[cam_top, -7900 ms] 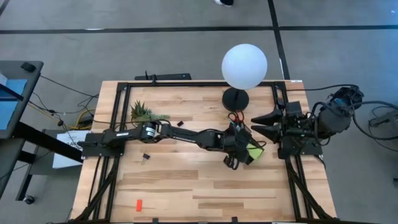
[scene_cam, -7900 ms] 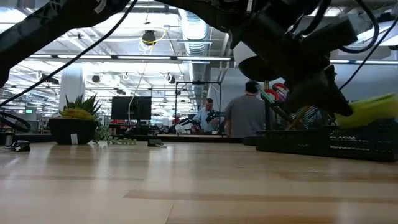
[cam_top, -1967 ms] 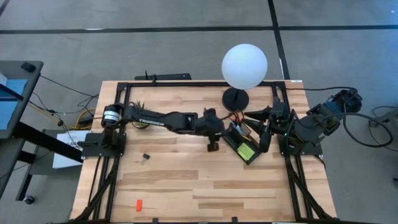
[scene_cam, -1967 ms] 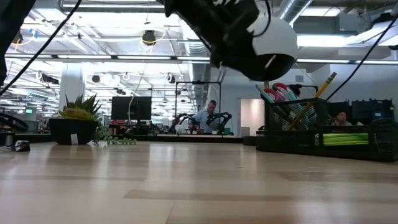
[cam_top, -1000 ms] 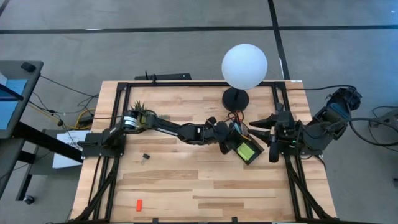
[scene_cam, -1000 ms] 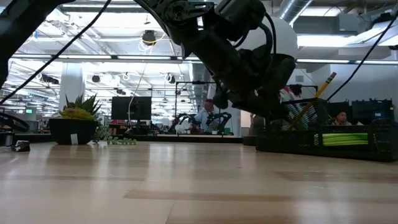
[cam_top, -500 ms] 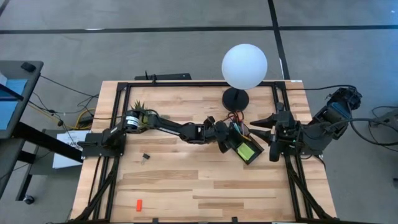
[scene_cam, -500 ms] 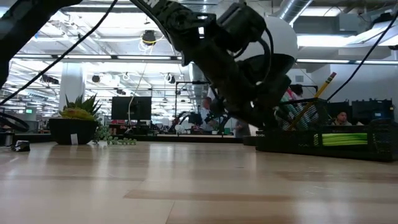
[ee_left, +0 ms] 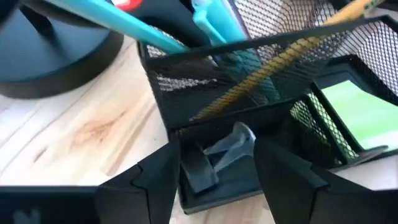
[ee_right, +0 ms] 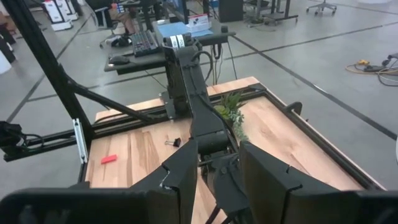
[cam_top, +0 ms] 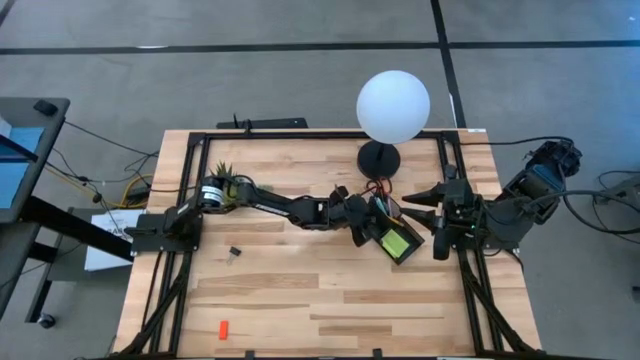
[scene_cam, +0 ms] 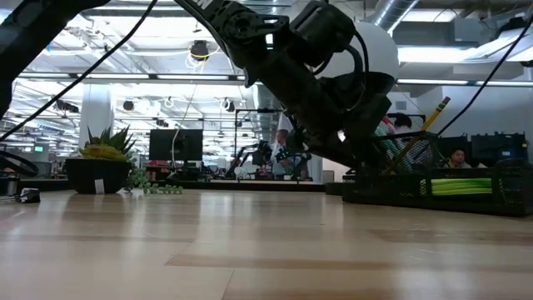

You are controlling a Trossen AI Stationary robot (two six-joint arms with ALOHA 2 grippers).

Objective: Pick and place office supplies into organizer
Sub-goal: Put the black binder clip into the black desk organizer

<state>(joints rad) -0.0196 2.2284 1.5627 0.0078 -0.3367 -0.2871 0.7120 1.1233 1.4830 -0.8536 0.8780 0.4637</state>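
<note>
So the surface (cam_top: pixel 300 300) is a light butcher-block wood top inside a black metal frame, sitting on a grey concrete floor (cam_top: pixel 250 70) with dark lines running across it. From the low view the room behind is a big open workshop, bright ceiling lights, monitors and other benches way back.

The black wire-mesh organizer tray (cam_top: pixel 392 232) sits right of centre, just beside the round black base of the white globe lamp (cam_top: pixel 393 106). Its long axis runs diagonal, from up near the lamp base down toward the front-right. The lime-green sticky-note pad (cam_top: pixel 397 242) lies flat in the front-right compartment. In the mesh cup at the lamp end, teal pens (ee_left: pixel 214 25) and a tan pencil (ee_left: pixel 280 65) stand tilted, the pencil leaning toward the right in the low view.

The left gripper (cam_top: pixel 362 225) reaches across from the left and is right at the organizer's near end. Its jaws are spread apart over the low front tray and hold nothing; a small black clip with silver handles (ee_left: pixel 214 158) lies in that tray between them.

The right gripper (cam_top: pixel 428 215) waits at the right edge, jaws parted with nothing between them.

Still loose: a tiny black clip (cam_top: pixel 235 252) left of centre, a small red-orange piece (cam_top: pixel 223 328) near the front edge. A spiky green potted plant (cam_top: pixel 226 176) sits back left
</note>
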